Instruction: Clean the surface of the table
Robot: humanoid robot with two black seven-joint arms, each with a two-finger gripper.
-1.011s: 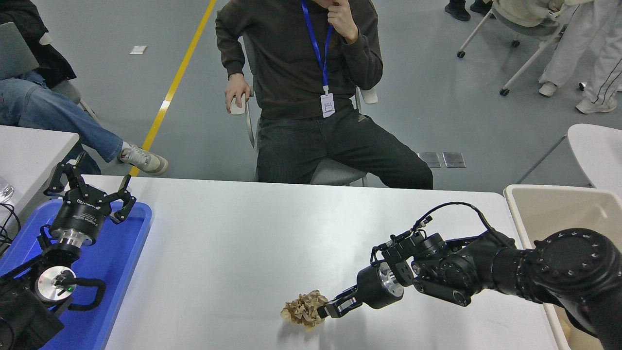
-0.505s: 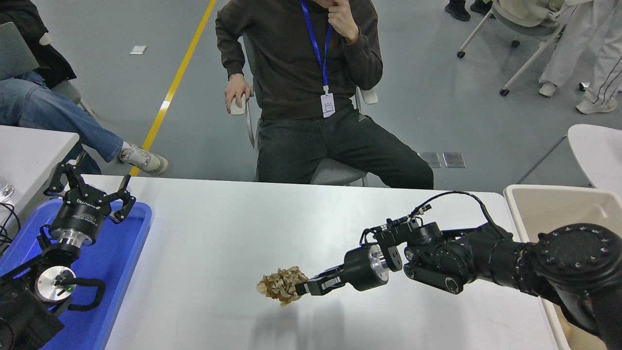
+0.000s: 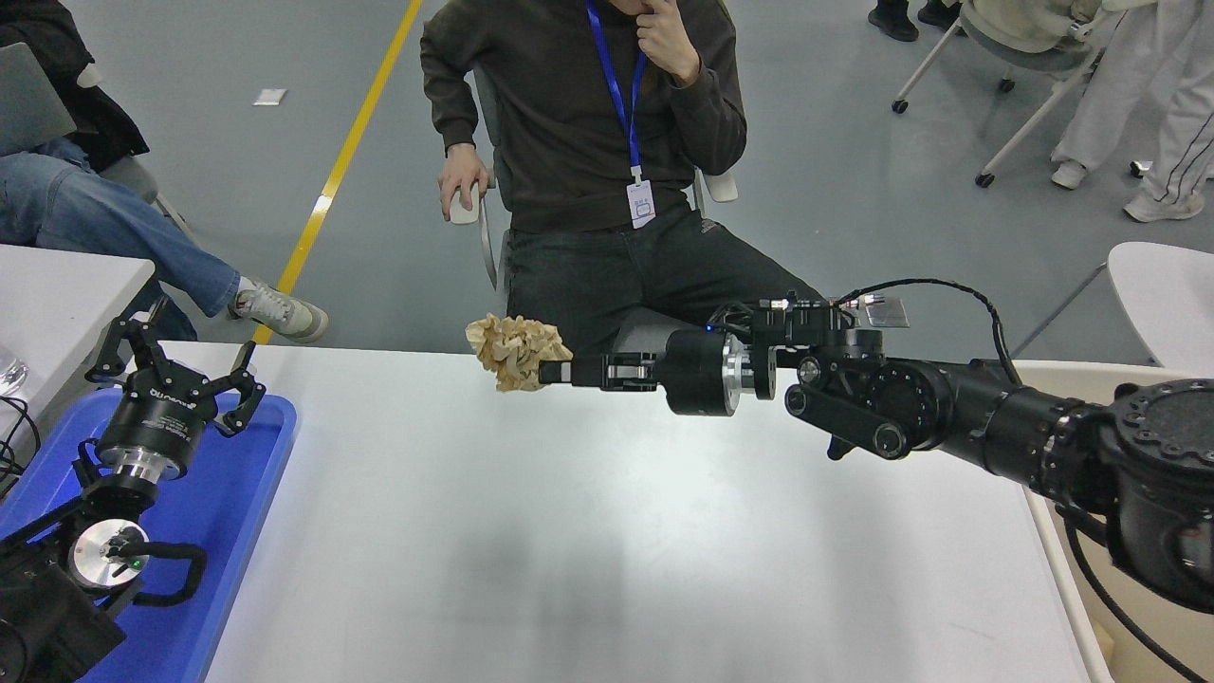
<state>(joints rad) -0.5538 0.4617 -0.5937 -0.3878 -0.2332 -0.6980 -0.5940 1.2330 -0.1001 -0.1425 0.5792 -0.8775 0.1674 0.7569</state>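
The desk, a wide matte white top with rounded corners, fills the lower middle of the view from the blue tray at its left to the beige bin at its right. A soft grey shadow lies on its middle, and its far edge runs just in front of a seated person.

Above that far edge hangs a crumpled brown paper wad, clear of the surface and level with the person's knees in the picture. The right end effector has its fingers closed on the wad's right side, pinching it. The right arm reaches in from the right edge, stretched out nearly level and pointing left across the desk.

The left end effector sits parked at the lower left over the blue tray, its fingers spread wide with nothing between them.

The seated person wears a dark top and a blue lanyard with a badge, one hand on the chair arm, the other raised to the chin. A second white tabletop shows at the left edge, and other people's legs appear at the top corners.
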